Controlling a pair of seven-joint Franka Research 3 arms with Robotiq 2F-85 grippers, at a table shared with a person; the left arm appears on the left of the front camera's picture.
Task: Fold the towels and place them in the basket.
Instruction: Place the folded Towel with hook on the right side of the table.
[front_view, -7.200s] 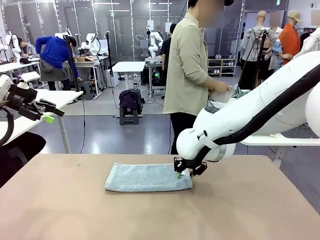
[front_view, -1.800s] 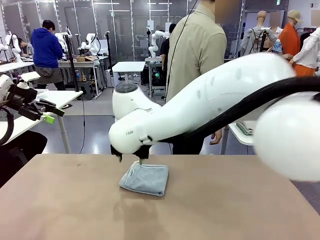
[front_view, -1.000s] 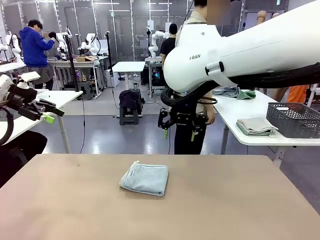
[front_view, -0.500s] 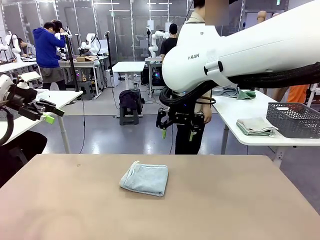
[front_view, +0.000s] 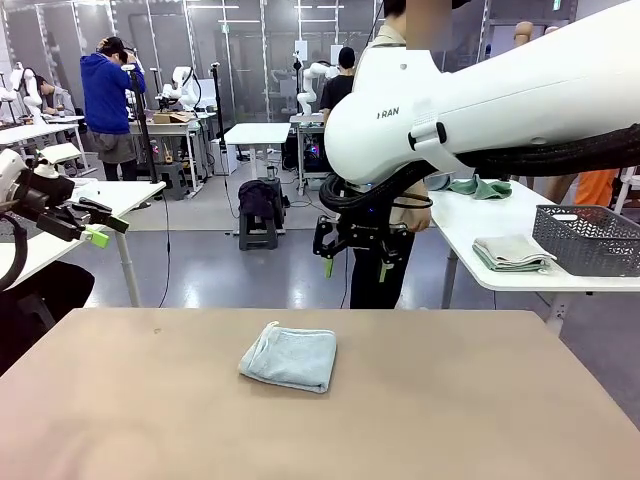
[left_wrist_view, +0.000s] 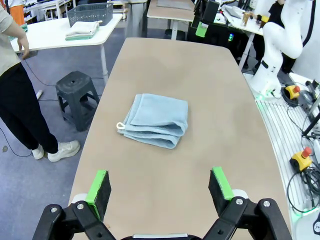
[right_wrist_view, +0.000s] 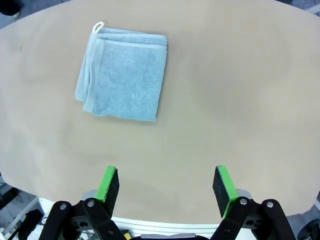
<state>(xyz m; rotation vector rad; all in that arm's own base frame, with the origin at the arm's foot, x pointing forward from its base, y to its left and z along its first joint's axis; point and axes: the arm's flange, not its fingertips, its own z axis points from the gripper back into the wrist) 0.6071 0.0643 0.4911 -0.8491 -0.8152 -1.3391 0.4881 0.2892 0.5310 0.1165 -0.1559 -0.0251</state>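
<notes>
A pale blue-grey towel (front_view: 290, 357) lies folded into a small square on the tan table (front_view: 480, 400), a little left of the middle. The towel (left_wrist_view: 156, 120) shows its corner loop toward the table's far edge. My right gripper (front_view: 355, 268) hangs open and empty high over that far edge; below it lies the towel (right_wrist_view: 122, 75), apart from the gripper (right_wrist_view: 166, 182). My left gripper (front_view: 105, 228) stays open off the table's left side, and the left wrist view has this gripper (left_wrist_view: 160, 182) looking across the table. The dark mesh basket (front_view: 590, 240) stands on a white side table at the right, and the basket (left_wrist_view: 90, 12) is also seen far off.
Beside the basket lies a stack of folded cloths (front_view: 510, 252). A person (left_wrist_view: 15, 100) stands at the table's far side, partly behind my right arm. A black stool (left_wrist_view: 75, 95) stands on the floor between the two tables. The tabletop around the towel is bare.
The towel went from a long strip to a small square under my right gripper, which then let go and rose. Over the last second that gripper barely drifts; the left arm holds still.
</notes>
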